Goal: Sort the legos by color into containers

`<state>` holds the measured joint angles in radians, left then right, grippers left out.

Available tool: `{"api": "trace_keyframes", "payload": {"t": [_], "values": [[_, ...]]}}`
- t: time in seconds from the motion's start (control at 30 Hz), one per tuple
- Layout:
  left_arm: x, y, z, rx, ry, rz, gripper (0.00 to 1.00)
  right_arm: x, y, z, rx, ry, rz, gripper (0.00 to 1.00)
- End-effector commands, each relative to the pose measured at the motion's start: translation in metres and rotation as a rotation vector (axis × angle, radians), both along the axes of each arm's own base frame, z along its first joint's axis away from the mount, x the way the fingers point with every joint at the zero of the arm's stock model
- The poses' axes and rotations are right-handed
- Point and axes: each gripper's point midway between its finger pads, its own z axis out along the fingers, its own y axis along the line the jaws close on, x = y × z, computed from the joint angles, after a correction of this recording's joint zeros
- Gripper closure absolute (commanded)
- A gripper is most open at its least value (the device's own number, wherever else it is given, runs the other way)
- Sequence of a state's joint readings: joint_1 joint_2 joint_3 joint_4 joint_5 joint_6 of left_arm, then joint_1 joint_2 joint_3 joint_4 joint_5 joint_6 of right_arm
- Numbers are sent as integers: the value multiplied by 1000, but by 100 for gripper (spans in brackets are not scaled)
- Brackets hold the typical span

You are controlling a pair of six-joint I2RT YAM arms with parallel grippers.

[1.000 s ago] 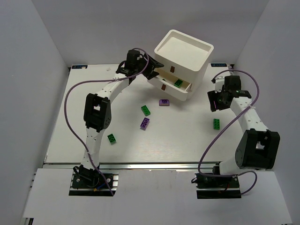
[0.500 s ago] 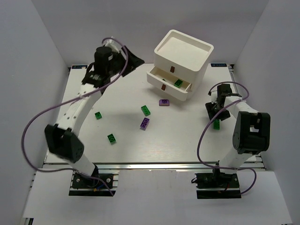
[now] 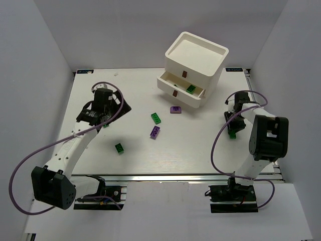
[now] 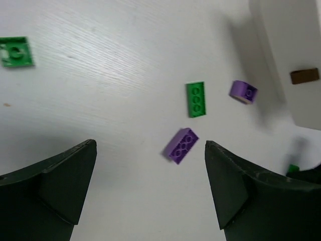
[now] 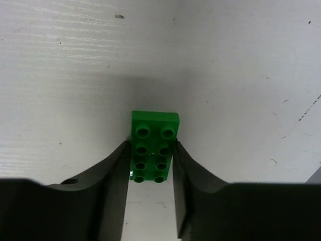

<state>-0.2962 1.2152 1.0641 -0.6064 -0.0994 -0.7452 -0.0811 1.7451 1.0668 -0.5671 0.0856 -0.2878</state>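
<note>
My right gripper (image 5: 150, 150) is down at the table on the right side (image 3: 232, 128), shut on a green brick (image 5: 153, 145) whose long sides both fingers touch. The left gripper (image 4: 150, 143) hangs open and empty over the left-middle of the table (image 3: 113, 113). Ahead of it lie a purple brick (image 4: 181, 145), a green brick (image 4: 195, 99) and a second purple brick (image 4: 243, 92). Another green brick (image 4: 15, 51) lies far left. The white bins (image 3: 196, 52) stand stacked at the back. One green brick (image 3: 191, 89) lies in the lowest bin.
A further green brick (image 3: 120, 147) lies towards the front left. The bin stack is uneven, with the lowest bin (image 3: 183, 99) sticking out to the front left. White walls close in the table (image 3: 200, 145) on three sides.
The left arm swung from the bin stack back to the left-middle of the table. The right gripper came down around the green brick on the right.
</note>
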Motion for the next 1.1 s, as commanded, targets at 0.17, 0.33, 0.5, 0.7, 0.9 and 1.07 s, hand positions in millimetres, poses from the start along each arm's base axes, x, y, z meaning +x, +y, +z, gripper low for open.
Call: {"api": "trace_keyframes", "payload": {"t": [0.17,0.33,0.5,0.7,0.9,1.07], "values": [[-52,49,-52,159,192,160,4,-16,40,0,245,38,80,89],[-69,52,-69,158,256,176,4,12,76,69,390,-204,330,100],[-85,50,-87,144,322,167,4,38,128,170,497,-483,663,100],[-102,57,-101,165,379,185,5,72,200,250,485,-668,851,100],[-104,57,-111,166,391,190,5,126,237,249,309,-739,796,100],[-99,56,-112,168,385,195,5,182,237,232,132,-762,706,99]]}}
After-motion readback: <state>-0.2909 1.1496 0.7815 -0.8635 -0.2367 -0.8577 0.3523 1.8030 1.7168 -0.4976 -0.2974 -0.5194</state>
